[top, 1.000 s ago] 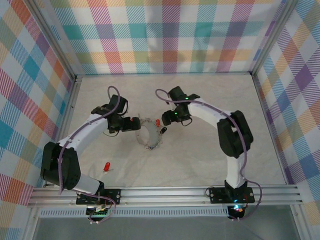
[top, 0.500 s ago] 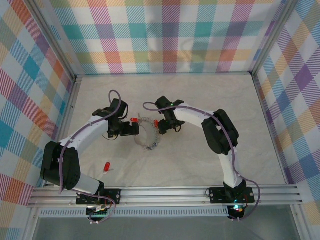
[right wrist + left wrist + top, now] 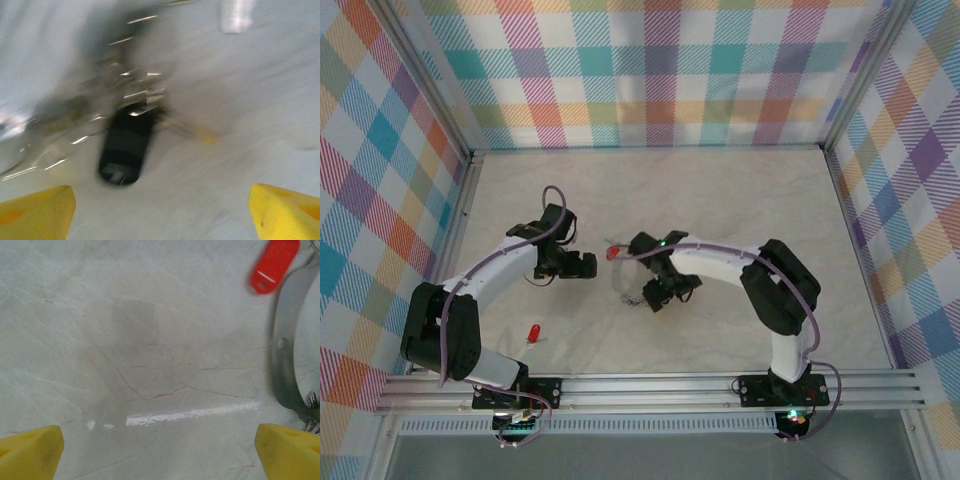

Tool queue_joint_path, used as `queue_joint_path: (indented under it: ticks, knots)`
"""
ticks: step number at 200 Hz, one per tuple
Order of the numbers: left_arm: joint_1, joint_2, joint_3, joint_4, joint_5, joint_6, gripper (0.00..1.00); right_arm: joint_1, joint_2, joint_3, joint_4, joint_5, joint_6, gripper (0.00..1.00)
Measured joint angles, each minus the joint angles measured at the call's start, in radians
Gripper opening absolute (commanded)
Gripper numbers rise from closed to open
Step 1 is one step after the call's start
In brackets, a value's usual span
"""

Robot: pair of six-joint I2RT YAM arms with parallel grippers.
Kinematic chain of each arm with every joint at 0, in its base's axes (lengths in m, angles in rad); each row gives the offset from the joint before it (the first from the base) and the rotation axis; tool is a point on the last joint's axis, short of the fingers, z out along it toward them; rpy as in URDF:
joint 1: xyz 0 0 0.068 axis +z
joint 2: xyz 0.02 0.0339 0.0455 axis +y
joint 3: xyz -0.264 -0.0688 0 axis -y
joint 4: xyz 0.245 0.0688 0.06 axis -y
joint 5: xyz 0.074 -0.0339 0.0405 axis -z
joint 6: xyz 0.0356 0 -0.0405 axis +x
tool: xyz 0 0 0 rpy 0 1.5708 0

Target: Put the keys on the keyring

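Note:
The keyring [image 3: 623, 290], a pale silver loop, lies on the table between both grippers; its band [image 3: 284, 365] curves down the right edge of the left wrist view. A red key [image 3: 613, 252] rests at the loop's far side, red key [image 3: 275, 265] showing at the top right. A black key [image 3: 125, 150], blurred, lies by the loop's metal links [image 3: 75, 110]. My left gripper [image 3: 586, 266] stands open just left of the loop with bare table between its jaws [image 3: 160, 455]. My right gripper [image 3: 650, 297] is open over the loop's near right side, the black key ahead of its yellow fingertips [image 3: 285, 212].
Another red key [image 3: 533, 333] lies loose near the left arm's base. Checked walls enclose the marble table [image 3: 740, 200]. A metal rail [image 3: 660, 385] runs along the near edge, and purple cables trail along both arms.
My right arm has swung toward the near side, across the loop, and its jaws have widened. The left gripper has shifted slightly and stays open.

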State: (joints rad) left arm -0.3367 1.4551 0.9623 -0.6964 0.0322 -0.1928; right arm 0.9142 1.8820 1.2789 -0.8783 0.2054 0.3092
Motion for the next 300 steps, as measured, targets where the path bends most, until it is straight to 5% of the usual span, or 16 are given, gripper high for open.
queue_joint_path:
  ticks: [26, 57, 95, 142, 198, 263, 300]
  knots:
    - [0.000, 0.000, -0.014, 0.012, 0.001, 0.004, 0.98, 0.067, -0.064, 0.000, -0.010, -0.059, 0.023, 0.98]
    - [0.000, -0.005, -0.016, 0.019, 0.004, 0.008, 0.98, 0.019, -0.160, -0.006, 0.019, -0.035, 0.005, 0.95]
    - [0.000, -0.026, -0.017, 0.023, 0.043, -0.008, 0.99, -0.080, -0.142, -0.008, 0.055, -0.038, -0.003, 0.56]
    - [-0.012, -0.039, -0.067, 0.174, 0.326, -0.237, 0.97, -0.219, -0.129, -0.055, 0.109, -0.172, -0.002, 0.33]
    - [-0.093, -0.083, -0.112, 0.283, 0.428, -0.337, 0.98, -0.198, -0.094, -0.074, 0.169, -0.383, -0.006, 0.34]
    - [-0.038, -0.080, -0.061, 0.223, 0.389, -0.210, 1.00, -0.181, -0.026, -0.066, 0.126, -0.325, -0.022, 0.40]
    - [-0.003, -0.080, -0.083, 0.224, 0.342, -0.161, 1.00, -0.097, -0.156, -0.142, 0.150, -0.254, -0.054, 0.33]
